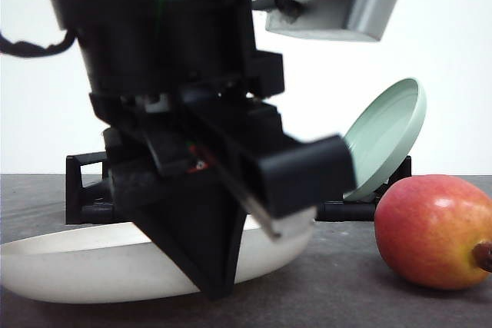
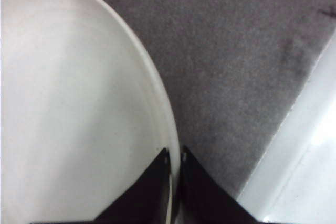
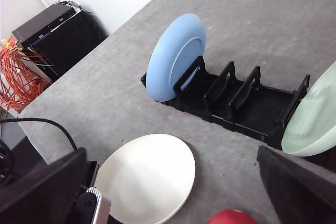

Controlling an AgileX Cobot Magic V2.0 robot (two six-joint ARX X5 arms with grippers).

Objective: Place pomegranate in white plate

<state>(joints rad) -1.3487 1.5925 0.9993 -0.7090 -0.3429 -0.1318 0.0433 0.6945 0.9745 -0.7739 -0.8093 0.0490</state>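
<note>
On the table (image 3: pixel 105 87), the white plate (image 1: pixel 69 266) lay tilted, its rim pinched between the left gripper (image 2: pixel 175 162)'s narrow jaws. At its three o'clock sat the pomegranate (image 1: pixel 430 228), untouched. Plate-setting seemed underway; next, releasing, then grasping the fruit. Right jaws: open, empty.

Three plates: one white plate (image 3: pixel 146 177) gripped at its rim by the left pincer (image 2: pixel 175 167), one blue plate (image 3: pixel 175 57), one pale green plate (image 3: pixel 313 116). One pomegranate (image 1: pixel 434 230). One black rack (image 3: pixel 236 100).
</note>
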